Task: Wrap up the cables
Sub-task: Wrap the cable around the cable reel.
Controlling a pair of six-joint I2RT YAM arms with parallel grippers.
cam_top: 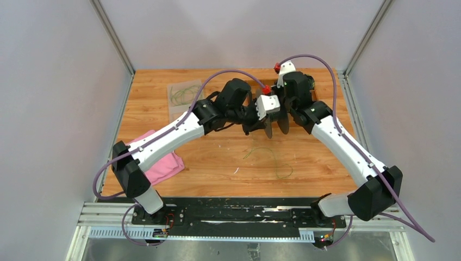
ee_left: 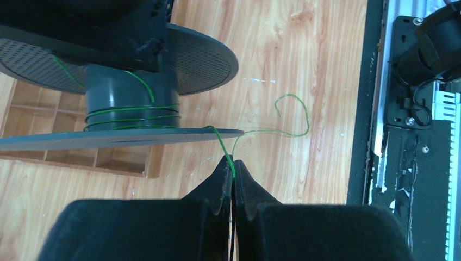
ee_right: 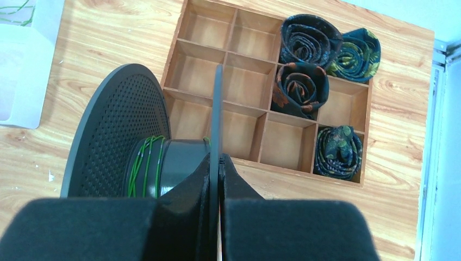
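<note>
The black spool (ee_right: 117,136) hangs above the table, its axis level, with my right gripper (ee_right: 218,159) shut on the edge of one flange. A thin green cable (ee_left: 133,117) circles the grey core in a few turns. It crosses the lower flange and runs into my left gripper (ee_left: 234,166), which is shut on it just below the spool. The cable's loose tail (ee_left: 296,117) curls over the wood beyond the fingers. In the top view the spool (cam_top: 274,124) sits between the two wrists, and a slack stretch of cable (cam_top: 272,157) lies on the table in front.
A wooden compartment box (ee_right: 304,171) behind the spool holds several rolled dark ties (ee_right: 304,81). A pale plastic tray of green cables (cam_top: 185,95) lies at the back left and a pink cloth (cam_top: 160,163) at the front left. The black base rail (cam_top: 239,212) runs along the near edge.
</note>
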